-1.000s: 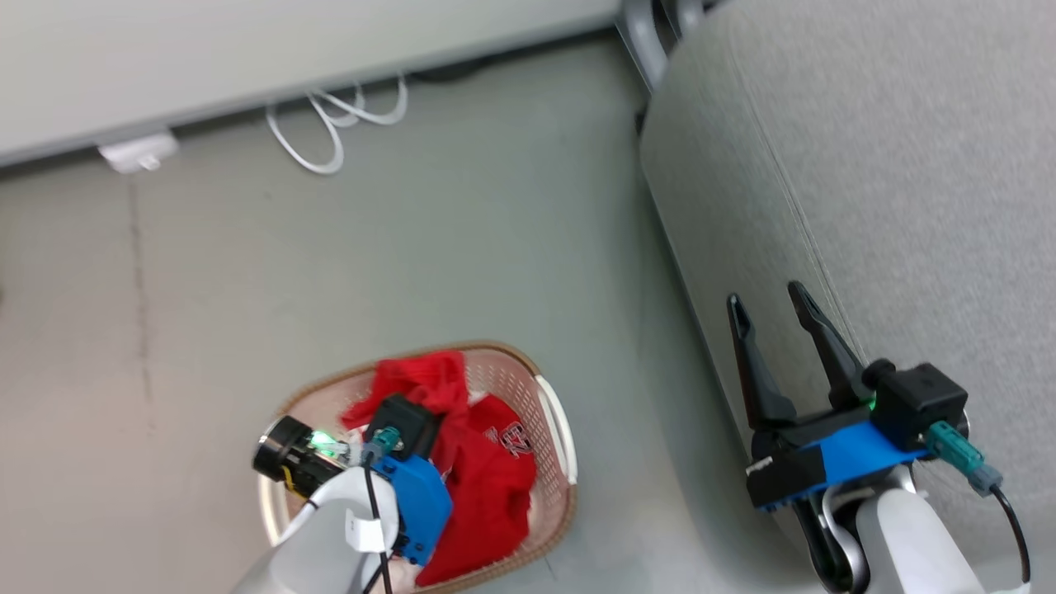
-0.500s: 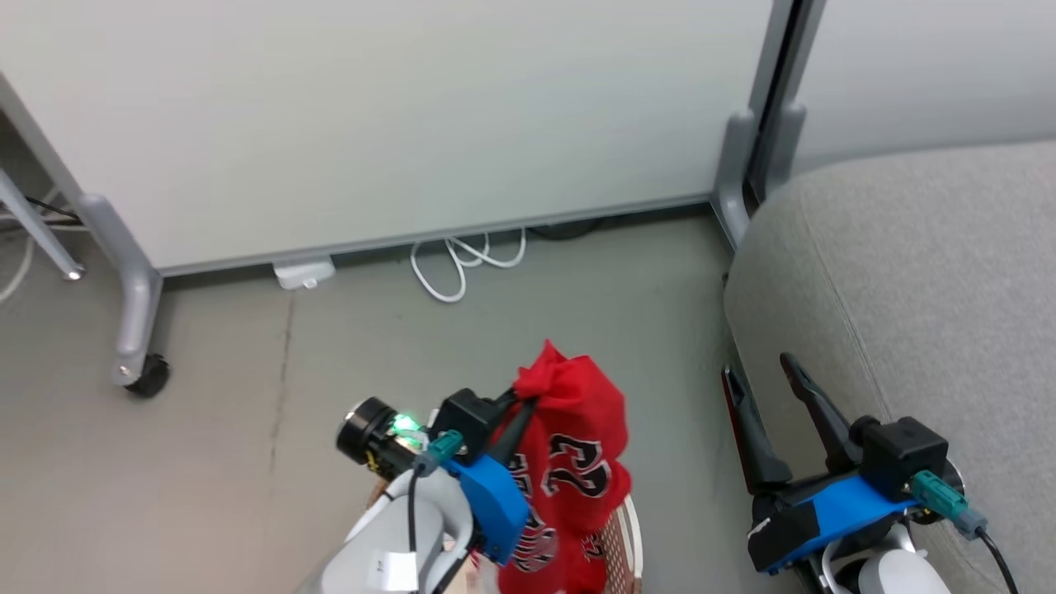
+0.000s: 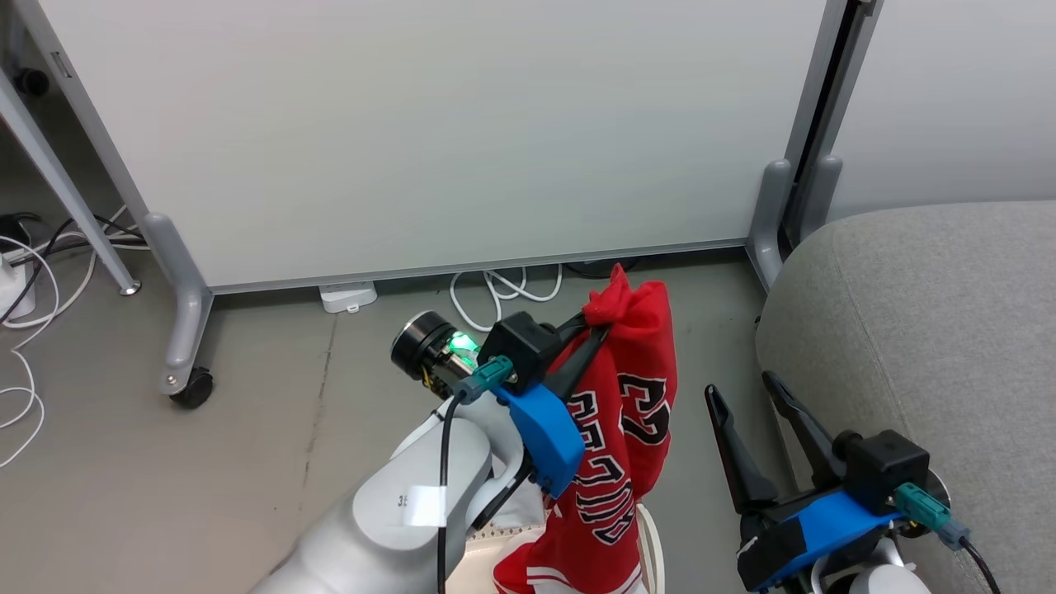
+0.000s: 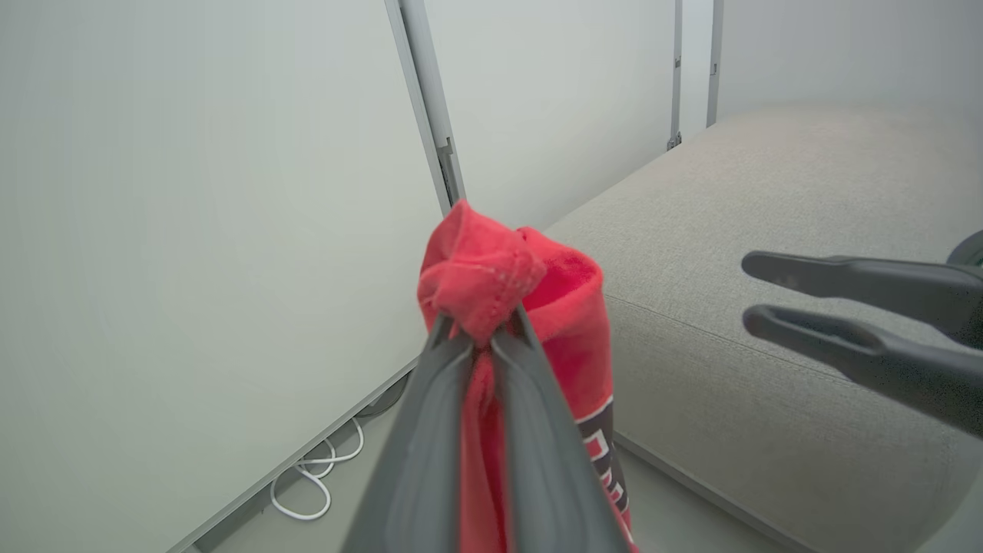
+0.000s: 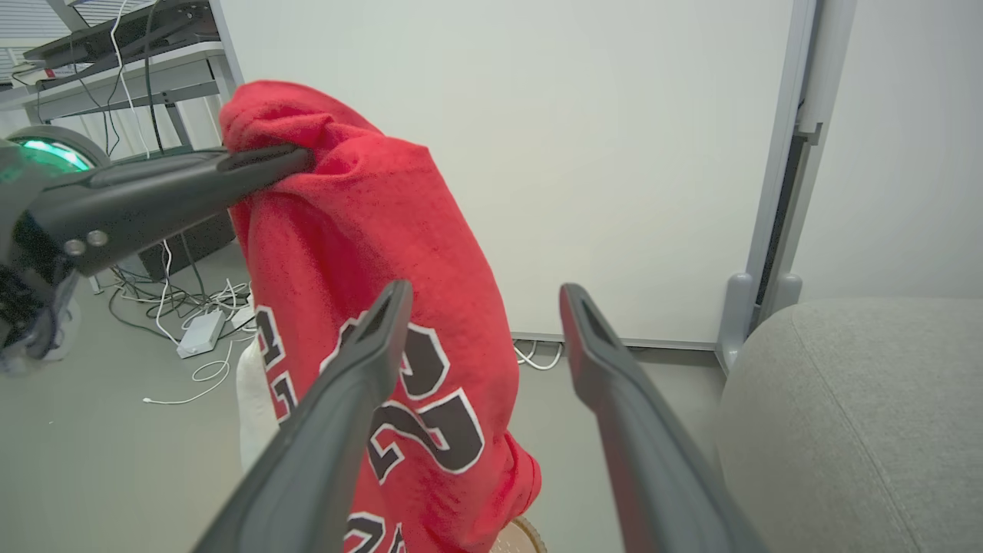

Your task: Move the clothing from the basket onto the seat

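A red jersey marked 23 hangs bunched from my left gripper, which is shut on its top fold. The left wrist view has the fold pinched between the fingertips. The jersey's lower end trails down to the cream basket, of which a rim strip shows at the bottom edge. My right gripper stands open and holds nothing, between the jersey and the grey sofa. In the right wrist view the jersey hangs behind the left finger and across much of the gap between the open fingers, with the sofa to the right.
A white partition panel stands behind on grey legs with a castor. White cables and a power strip lie at its foot. More cables trail on the floor at far left.
My left gripper has lifted the red jersey up out of the basket and toward the sofa. The head camera has tilted up, so the basket has slid to the bottom edge. The right gripper stays open.
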Motion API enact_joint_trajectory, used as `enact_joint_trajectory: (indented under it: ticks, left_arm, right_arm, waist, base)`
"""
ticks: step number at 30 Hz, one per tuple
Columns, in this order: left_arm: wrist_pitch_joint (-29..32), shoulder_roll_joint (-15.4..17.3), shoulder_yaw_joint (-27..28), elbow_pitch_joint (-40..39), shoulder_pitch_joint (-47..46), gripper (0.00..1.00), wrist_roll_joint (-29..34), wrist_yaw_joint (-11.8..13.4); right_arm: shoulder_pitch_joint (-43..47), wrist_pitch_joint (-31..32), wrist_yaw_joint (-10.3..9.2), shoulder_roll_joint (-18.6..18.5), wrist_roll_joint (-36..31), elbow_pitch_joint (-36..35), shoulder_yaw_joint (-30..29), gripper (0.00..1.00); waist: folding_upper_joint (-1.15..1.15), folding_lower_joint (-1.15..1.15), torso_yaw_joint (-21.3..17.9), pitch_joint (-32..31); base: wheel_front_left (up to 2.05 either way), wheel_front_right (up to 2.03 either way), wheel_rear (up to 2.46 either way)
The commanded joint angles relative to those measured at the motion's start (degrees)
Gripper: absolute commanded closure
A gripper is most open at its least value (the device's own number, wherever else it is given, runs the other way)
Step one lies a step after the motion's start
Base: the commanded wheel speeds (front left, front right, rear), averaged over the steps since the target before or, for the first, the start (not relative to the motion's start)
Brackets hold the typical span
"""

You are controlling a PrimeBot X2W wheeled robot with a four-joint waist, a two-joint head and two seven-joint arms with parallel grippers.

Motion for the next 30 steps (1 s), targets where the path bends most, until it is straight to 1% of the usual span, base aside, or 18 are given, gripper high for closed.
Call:
enact_joint_trajectory:
  ticks: [1, 7, 9, 12, 20, 24, 30]
  left_arm:
    - [0.32, -0.06, -0.74, -0.50, -1.18, 1.00, -0.87, -0.07]
    - [2.04, -0.05, -3.22, -1.88, -5.48, 1.00, -5.52, -0.07]
    - [1.93, -0.05, -3.96, -1.91, -6.46, 1.00, -6.22, 0.54]
    - [1.83, -0.05, -5.19, -1.92, -6.72, 1.00, -7.32, 1.31]
    - [2.16, -0.06, -8.07, -0.76, -7.38, 1.00, -10.86, 1.93]
    - [1.82, -0.05, -9.27, -0.41, -7.93, 1.00, -12.23, 2.22]
    - [1.33, -0.06, -11.03, -0.41, -8.71, 1.00, -13.95, 2.71]
  right_arm:
    - [0.90, 0.10, 0.01, -0.13, 0.41, 0.07, 0.26, 0.00]
    - [1.21, 0.39, 0.01, -0.14, 0.93, 0.51, 1.38, 0.00]
    - [1.16, 0.40, 0.01, -0.14, 1.07, 0.57, 1.74, 0.00]
    - [0.99, 0.51, 0.01, -0.14, 1.20, 0.47, 2.26, 0.00]
    - [-0.10, 0.98, 0.01, -0.13, 0.69, 0.74, 3.98, 0.00]
    - [-1.49, 2.57, 0.01, -0.14, -0.06, 1.95, 5.58, 0.00]
    - [-4.62, 5.35, 0.01, -0.14, -0.65, 6.11, 7.65, 0.00]
  waist:
    - [0.00, 0.01, 0.24, -0.12]
    - [0.00, 0.01, 0.83, -0.42]
    - [0.00, 0.01, 0.83, -0.45]
    - [0.00, 0.01, 0.65, -0.42]
    - [0.00, 0.01, -0.08, 0.00]
    - [0.00, 0.01, -0.28, 0.11]
    - [0.00, 0.01, -0.16, 0.19]
  base:
    - [0.00, 0.00, 0.00]
    - [0.00, 0.00, 0.00]
    - [0.00, 0.00, 0.00]
    - [0.00, 0.00, 0.00]
    - [0.00, 0.00, 0.00]
    - [0.00, 0.00, 0.00]
    - [0.00, 0.00, 0.00]
